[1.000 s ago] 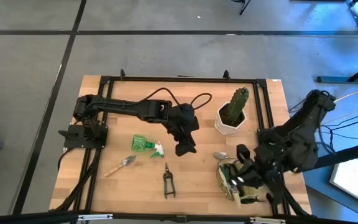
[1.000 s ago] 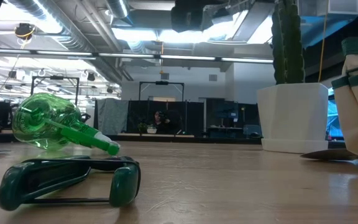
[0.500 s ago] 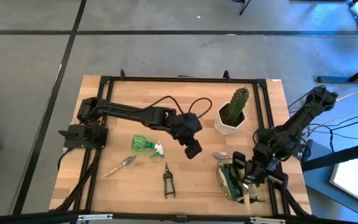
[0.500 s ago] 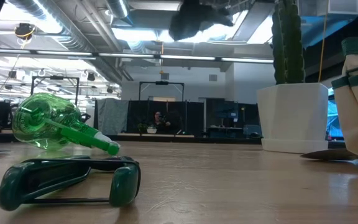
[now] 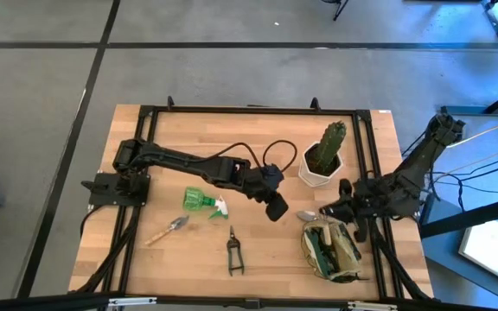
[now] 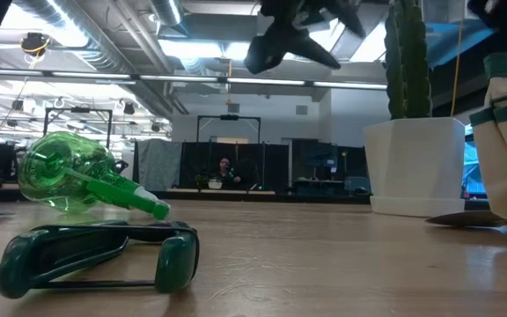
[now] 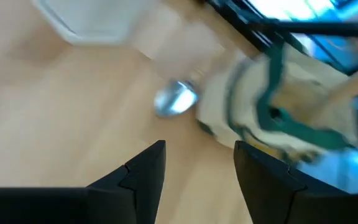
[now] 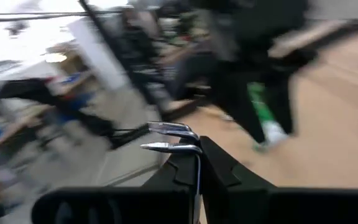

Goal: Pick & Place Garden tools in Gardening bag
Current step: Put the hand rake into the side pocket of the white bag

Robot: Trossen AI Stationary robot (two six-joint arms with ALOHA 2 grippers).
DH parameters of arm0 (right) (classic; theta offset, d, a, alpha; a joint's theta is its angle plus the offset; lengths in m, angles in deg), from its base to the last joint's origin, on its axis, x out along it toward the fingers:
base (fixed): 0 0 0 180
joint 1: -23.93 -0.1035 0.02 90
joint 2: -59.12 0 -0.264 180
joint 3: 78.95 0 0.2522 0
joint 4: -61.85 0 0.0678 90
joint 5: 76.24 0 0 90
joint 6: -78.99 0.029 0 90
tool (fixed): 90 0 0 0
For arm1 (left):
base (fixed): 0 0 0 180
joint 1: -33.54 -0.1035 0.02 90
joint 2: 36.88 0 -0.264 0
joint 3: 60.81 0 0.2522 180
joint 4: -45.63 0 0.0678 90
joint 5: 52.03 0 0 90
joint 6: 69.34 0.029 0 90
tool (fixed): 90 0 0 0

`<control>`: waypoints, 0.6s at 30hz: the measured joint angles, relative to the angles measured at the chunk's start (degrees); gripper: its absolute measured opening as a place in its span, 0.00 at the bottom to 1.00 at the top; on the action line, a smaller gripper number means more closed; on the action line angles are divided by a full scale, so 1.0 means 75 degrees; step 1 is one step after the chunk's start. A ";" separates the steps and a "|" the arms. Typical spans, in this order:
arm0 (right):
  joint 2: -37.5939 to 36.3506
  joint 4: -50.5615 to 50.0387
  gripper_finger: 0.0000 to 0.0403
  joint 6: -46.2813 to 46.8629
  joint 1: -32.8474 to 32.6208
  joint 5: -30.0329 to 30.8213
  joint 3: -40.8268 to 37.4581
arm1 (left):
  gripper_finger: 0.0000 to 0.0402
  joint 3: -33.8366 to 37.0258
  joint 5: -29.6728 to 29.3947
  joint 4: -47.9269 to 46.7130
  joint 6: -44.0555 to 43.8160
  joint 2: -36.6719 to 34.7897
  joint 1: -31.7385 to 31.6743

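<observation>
The olive gardening bag point(image 5: 331, 252) stands near the table's right front, with tools inside it. A silver trowel blade point(image 5: 306, 215) lies on the table at the bag's far-left foot; its handle is hidden. A green spray bottle point(image 5: 202, 200) lies on its side left of centre. A wooden-handled trowel point(image 5: 169, 229) and green-handled shears point(image 5: 234, 252) lie nearer the front. My left gripper point(image 5: 277, 209) hangs open above the table, slanting down toward the blade point(image 7: 176, 99) and the bag point(image 7: 278, 106). My right gripper point(image 5: 330, 210) is shut, just beyond the bag's far rim.
A cactus in a white pot point(image 5: 322, 164) stands beyond the bag, close to both grippers. A black frame rail point(image 5: 232, 110) runs around the tabletop. Bare wood lies between the spray bottle point(image 6: 77, 176) and the pot point(image 6: 416, 163).
My left gripper has moved toward the table's right edge and down, rolling about its own line; its fingers now face the trowel blade and the bag. My right gripper has drawn back from over the bag toward the far edge and sunk, staying shut.
</observation>
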 joint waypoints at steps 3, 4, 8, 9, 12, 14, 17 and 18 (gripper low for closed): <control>0.0100 0.0005 0.01 0.0284 0.0015 0.0615 -0.0004 | 0.46 0.0000 -0.0856 0.0041 -0.0054 -0.0052 0.0026; 0.0189 0.0229 0.01 0.0285 0.0009 0.0841 -0.0003 | 0.46 0.0000 -0.1060 0.0054 -0.0102 -0.0062 0.0028; 0.0840 0.1245 0.01 -0.0083 -0.0057 0.1741 0.0237 | 0.46 0.0000 -0.1287 0.0072 -0.0274 -0.0060 0.0035; 0.1065 0.1288 0.01 -0.0133 -0.0064 0.1931 0.0401 | 0.46 0.0000 -0.1287 0.0074 -0.0297 -0.0060 0.0035; 0.1829 0.1026 0.01 -0.0074 -0.0068 0.2244 0.0865 | 0.46 0.0000 -0.1287 0.0077 -0.0335 -0.0060 0.0035; 0.2324 0.0897 0.01 0.0089 -0.0070 0.2490 0.1165 | 0.46 0.0000 -0.1286 0.0150 -0.0338 -0.0060 0.0035; 0.2955 0.0465 0.01 0.0444 -0.0161 0.2856 0.1494 | 0.46 0.0000 -0.1289 0.0244 -0.0445 -0.0060 0.0069; 0.3104 0.0243 0.01 0.0600 -0.0201 0.2949 0.1574 | 0.46 0.0000 -0.1292 0.0287 -0.0479 -0.0060 0.0077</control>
